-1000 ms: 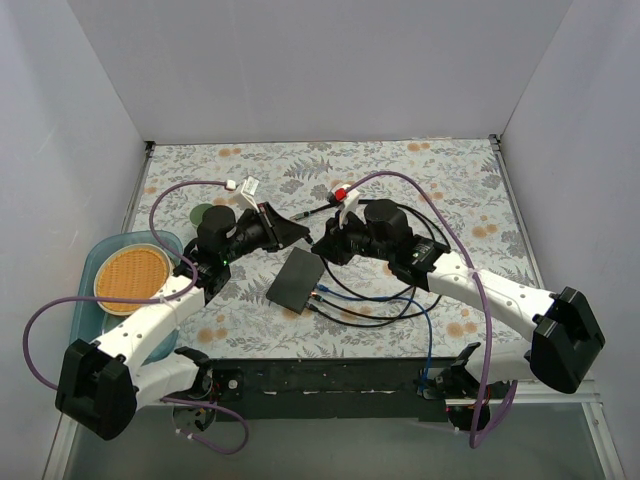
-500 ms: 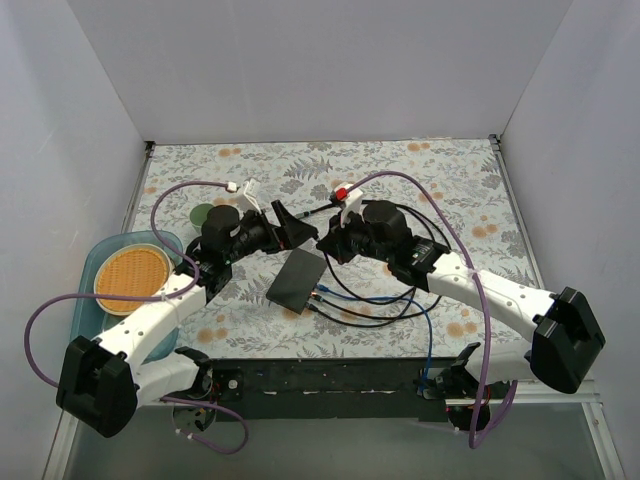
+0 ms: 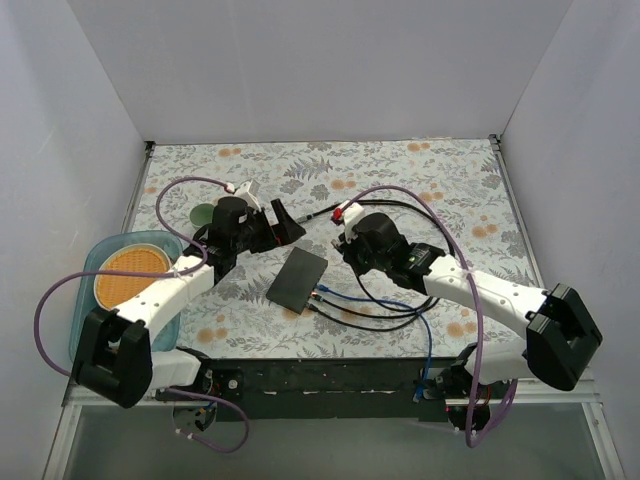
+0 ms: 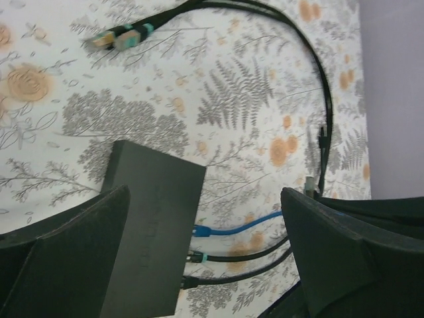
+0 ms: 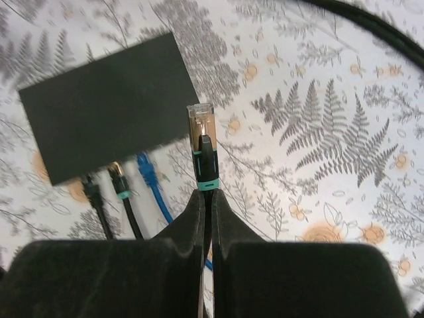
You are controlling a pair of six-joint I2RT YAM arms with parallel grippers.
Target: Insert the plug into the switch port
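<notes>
The switch [image 3: 297,278] is a flat dark grey box lying mid-table, and its port edge [image 5: 126,162] holds two black cables and a blue one. In the right wrist view my right gripper [image 5: 207,193] is shut on the black cable just behind the plug [image 5: 201,136]. That plug is gold-tipped with teal bands, sticks out ahead of the fingers, and hangs just right of the box's port edge without touching it. My left gripper [image 3: 287,226] stands wide open above the box's far end [image 4: 156,199], holding nothing.
Two more loose plug ends lie on the floral mat beyond the box. Black and blue cables [image 3: 375,310] loop between the box and the right arm. A blue tray with a woven plate [image 3: 130,272] sits at the left edge, and a green disc [image 3: 203,213] behind it.
My left gripper has opened and moved lower and a little to the left. The right gripper has closed fully on the plug's cable and turned toward the box.
</notes>
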